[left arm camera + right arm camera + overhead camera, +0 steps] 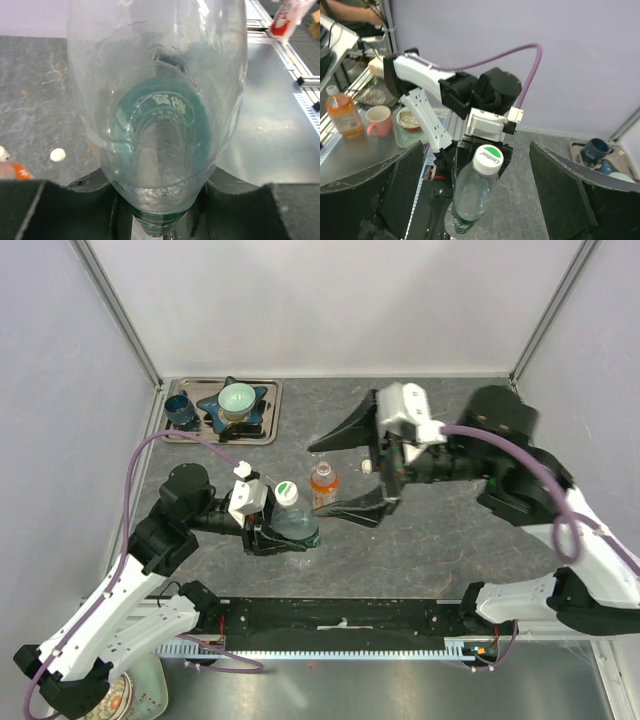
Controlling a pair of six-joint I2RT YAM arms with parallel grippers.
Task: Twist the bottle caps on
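Observation:
My left gripper (283, 532) (157, 212) is shut on the base of a clear greenish bottle (293, 523) (157, 100) and holds it tilted off the table. A white cap with a green mark (287, 492) (488, 158) sits on that bottle's (470, 200) neck. My right gripper (318, 480) (482, 195) stands wide open. Its fingers point toward the capped bottle and touch neither bottle nor cap. The orange bottle (322, 486) (11, 171) stands upright on the table right beside the held one. A loose white cap (57, 155) lies on the table near it.
A metal tray (262, 428) at the back left carries a dark blue cup (180, 410) (594, 149) and a pale green bowl (238, 398) on a blue star-shaped holder. Beyond the near edge, a bench holds another orange bottle (342, 112) and a pink mug (379, 120).

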